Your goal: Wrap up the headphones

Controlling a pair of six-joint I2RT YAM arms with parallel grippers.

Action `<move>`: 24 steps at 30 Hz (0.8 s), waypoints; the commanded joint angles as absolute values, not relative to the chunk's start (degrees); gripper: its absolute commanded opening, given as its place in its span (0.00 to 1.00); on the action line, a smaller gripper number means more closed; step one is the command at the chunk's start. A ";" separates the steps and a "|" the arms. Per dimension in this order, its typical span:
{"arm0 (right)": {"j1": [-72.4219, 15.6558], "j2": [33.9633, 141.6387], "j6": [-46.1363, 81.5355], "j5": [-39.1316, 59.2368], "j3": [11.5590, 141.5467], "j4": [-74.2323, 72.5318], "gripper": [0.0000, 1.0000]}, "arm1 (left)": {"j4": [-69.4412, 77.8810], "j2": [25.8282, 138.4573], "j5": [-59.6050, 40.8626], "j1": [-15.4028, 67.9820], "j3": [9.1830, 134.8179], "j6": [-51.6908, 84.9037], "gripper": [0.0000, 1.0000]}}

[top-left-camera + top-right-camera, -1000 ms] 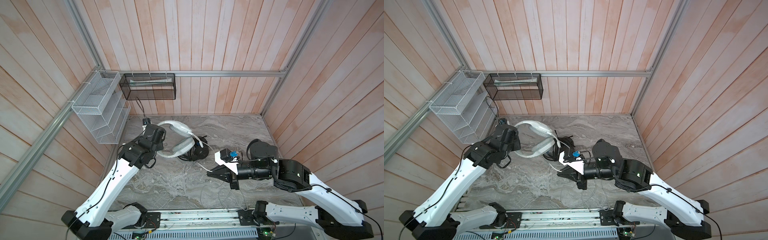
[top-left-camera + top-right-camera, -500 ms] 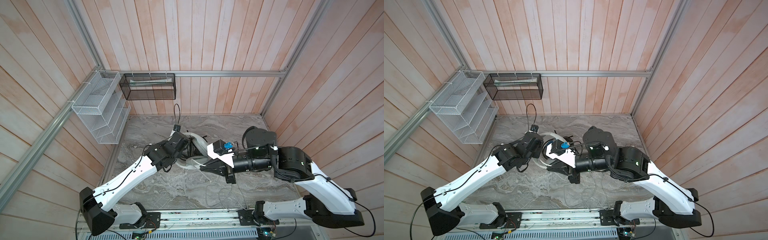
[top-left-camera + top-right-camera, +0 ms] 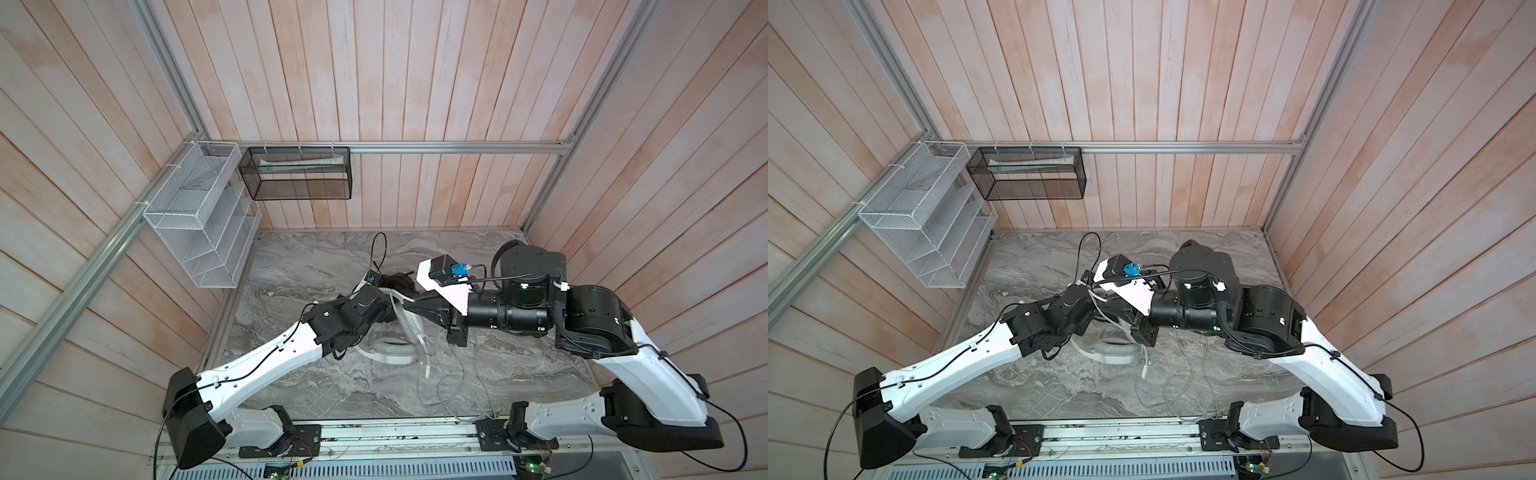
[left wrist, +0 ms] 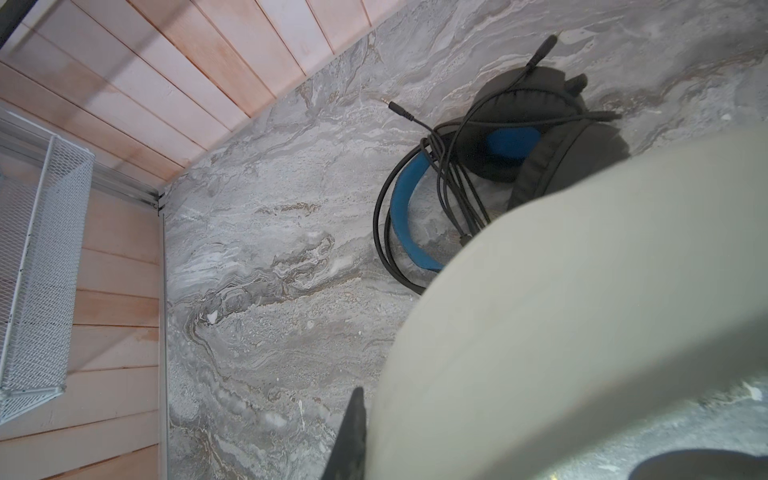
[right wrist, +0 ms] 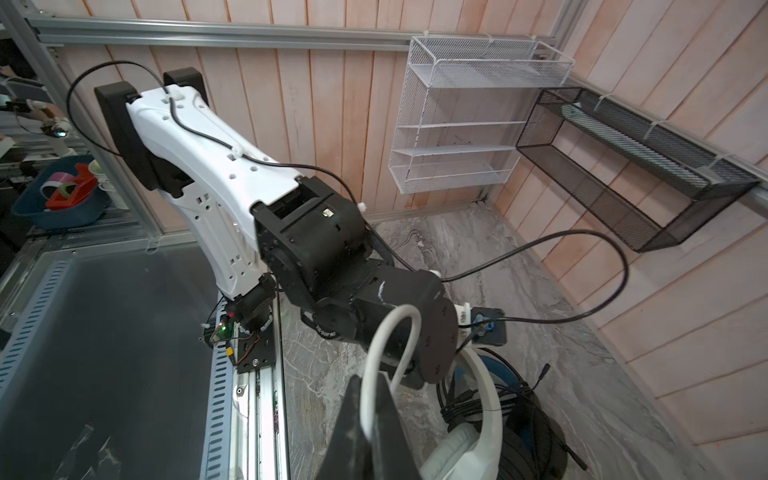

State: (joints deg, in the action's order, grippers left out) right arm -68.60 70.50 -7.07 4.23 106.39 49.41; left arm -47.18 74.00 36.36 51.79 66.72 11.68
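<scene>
Work looks half done: black headset (image 4: 540, 137) lies on the table (image 3: 316, 266), cord (image 4: 451, 183) bundled. White headset (image 3: 390, 353) sits beside it (left gripper (image 3: 388, 307) closed on its band (image 4: 582, 291)), right gripper (image 5: 370, 411) pinching its white cable (image 5: 400, 309), mostly loose

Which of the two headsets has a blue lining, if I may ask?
The black headset: its headband is blue inside. The white headset shows no blue.
</scene>
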 commanded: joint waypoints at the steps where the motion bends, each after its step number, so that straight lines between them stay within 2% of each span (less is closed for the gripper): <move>1: -68.91 65.26 -6.18 -3.04 104.03 44.52 0.00 | -45.47 67.19 39.29 49.52 67.52 16.86 0.00; 2: -68.91 62.87 -6.07 -3.69 101.17 42.25 0.03 | -45.00 64.92 37.79 47.82 67.61 17.53 0.00; 4: -68.90 56.97 -5.62 -4.59 93.29 36.71 0.16 | -43.35 59.61 35.28 45.00 67.74 18.70 0.00; 7: -68.92 52.21 -4.84 -5.43 85.55 33.76 0.27 | -42.82 54.89 34.45 43.59 70.11 19.17 0.00; 9: -68.93 50.64 -4.19 -5.44 81.54 33.36 0.43 | -44.96 54.63 34.04 43.58 73.84 18.77 0.00; 12: -68.86 48.83 -3.21 -5.83 76.43 30.83 0.77 | -48.78 55.48 33.98 43.59 80.21 18.39 0.00; 16: -68.79 46.48 -2.65 -14.70 69.66 24.26 0.94 | -52.55 55.90 32.88 43.60 87.01 18.67 0.00; 17: -68.68 46.25 -2.49 -14.46 67.89 22.14 0.97 | -53.15 56.06 32.42 43.61 88.39 18.94 0.00; 21: -68.08 48.67 -0.46 -7.81 60.73 13.63 0.99 | -54.65 57.59 30.72 43.59 92.15 19.80 0.00; 24: -66.80 49.62 -0.22 -8.62 54.56 7.44 0.97 | -56.15 59.02 30.36 43.59 94.66 20.37 0.00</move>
